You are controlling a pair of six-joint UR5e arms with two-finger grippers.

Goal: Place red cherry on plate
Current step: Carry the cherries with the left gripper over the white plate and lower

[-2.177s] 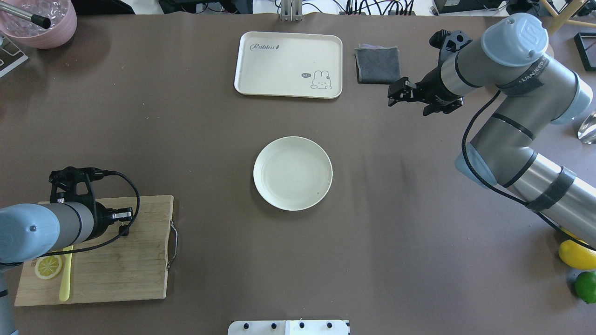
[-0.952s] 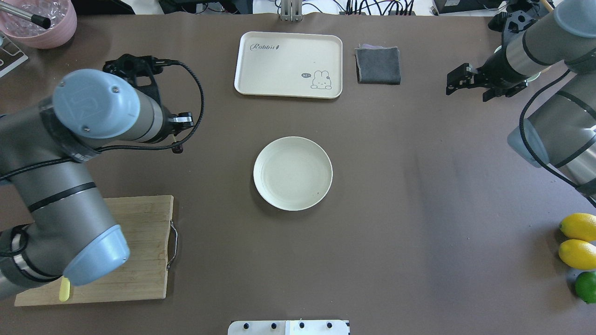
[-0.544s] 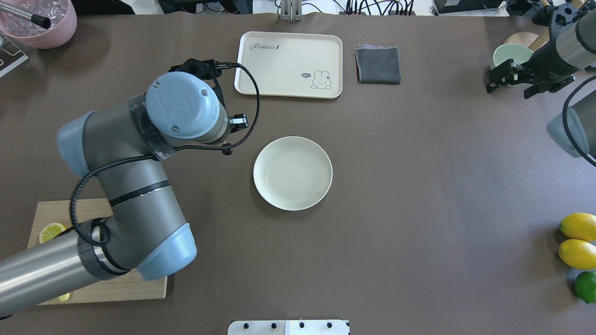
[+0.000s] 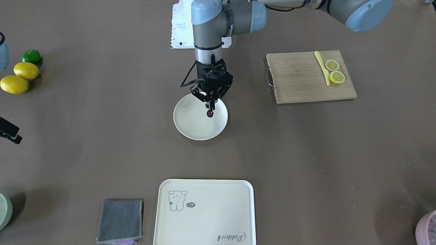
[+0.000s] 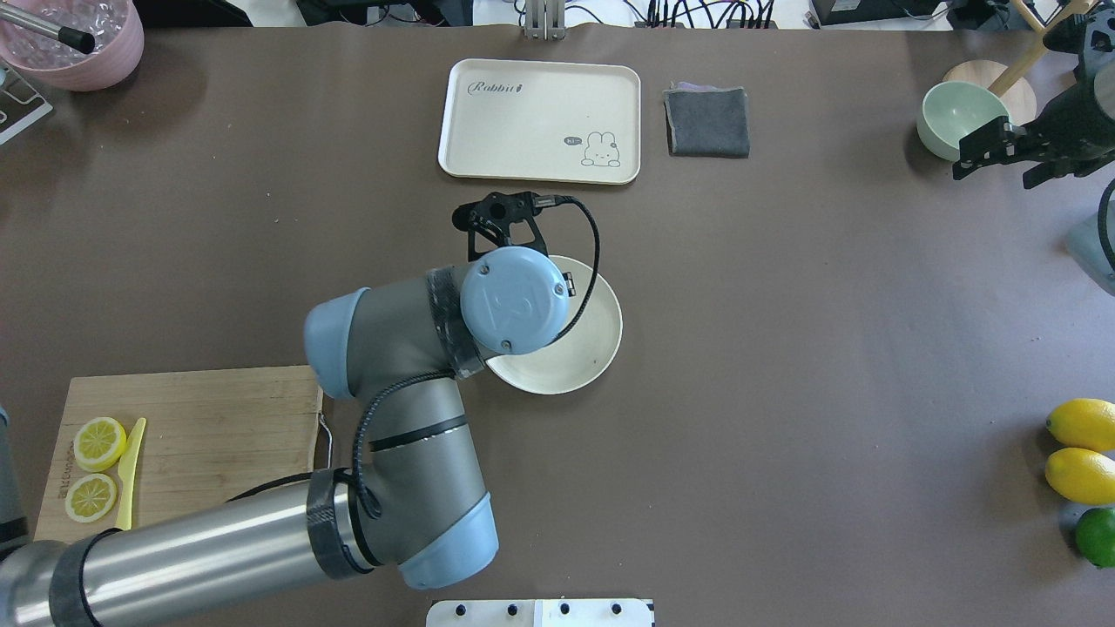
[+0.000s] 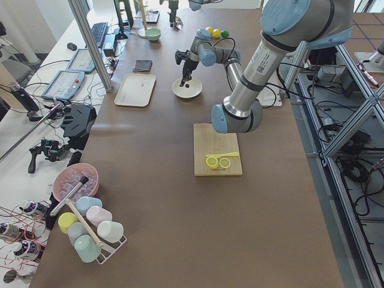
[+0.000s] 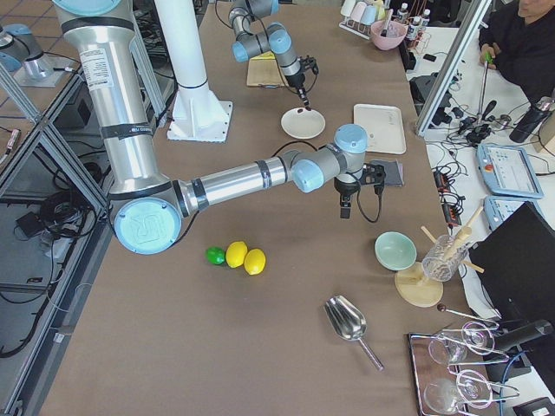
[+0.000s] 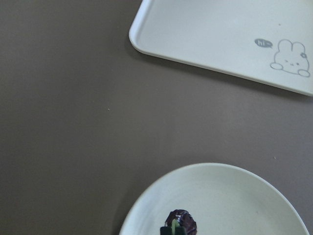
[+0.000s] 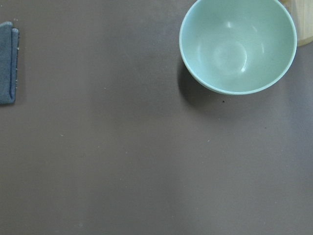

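Red cherry (image 4: 209,114) clamped in L gripper (image 4: 210,109), hanging over plate (image 4: 194,126).

The red cherry (image 4: 209,114) hangs over the plate (image 4: 196,128), tray (image 4: 204,217) beyond.

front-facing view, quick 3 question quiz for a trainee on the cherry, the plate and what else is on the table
1. True or false: the red cherry lies free on the plate, well clear of the left gripper.
2. What lies on the cutting board beside the lemon slices? A) yellow knife B) grey cloth C) green bowl
3. How many whole lemons lie next to the lime?

Key: 1 false, the closed fingertips hold it over the plate; 2 A; 3 two.
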